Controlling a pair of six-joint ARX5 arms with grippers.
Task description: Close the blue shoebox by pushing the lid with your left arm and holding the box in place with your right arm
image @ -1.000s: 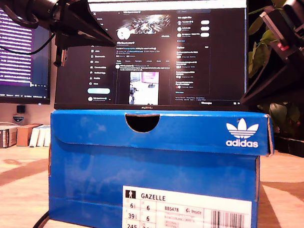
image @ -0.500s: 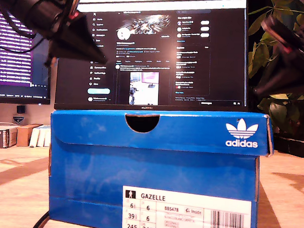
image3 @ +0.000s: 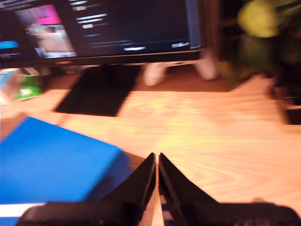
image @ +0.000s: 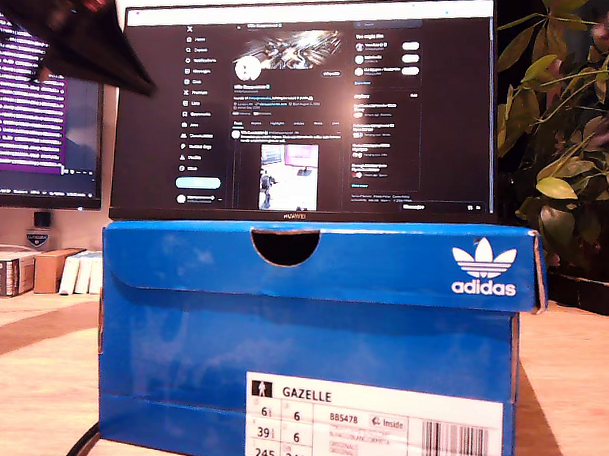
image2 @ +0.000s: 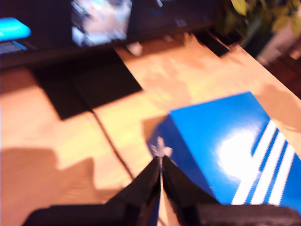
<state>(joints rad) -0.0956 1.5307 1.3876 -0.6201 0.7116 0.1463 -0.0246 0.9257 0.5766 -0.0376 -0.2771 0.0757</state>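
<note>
The blue shoebox [image: 180, 354] stands on the wooden table, filling the middle of the exterior view. Its lid [image: 323, 259], with the white adidas logo, lies flat down on the box. My first gripper [image: 139, 82] shows as a dark wedge in the exterior view's upper left, high above the box and apart from it. In the first wrist view it [image2: 161, 162] is shut on nothing, beside the striped box top [image2: 225, 136]. My second gripper [image3: 156, 157] is also shut and empty, with the blue box [image3: 51, 160] off to one side. The exterior view shows only a dark part of it at the right edge.
A large monitor [image: 309, 108] stands right behind the box, with a second screen [image: 43, 109] at the exterior view's left. A leafy plant [image: 567, 147] stands at that view's right, small books [image: 43, 269] at its left, and a black cable [image: 82, 442] runs under the box corner.
Both arms have lifted up and outward from above the box. The one at the exterior view's right has almost left the picture; the first has drawn into the upper left corner.
</note>
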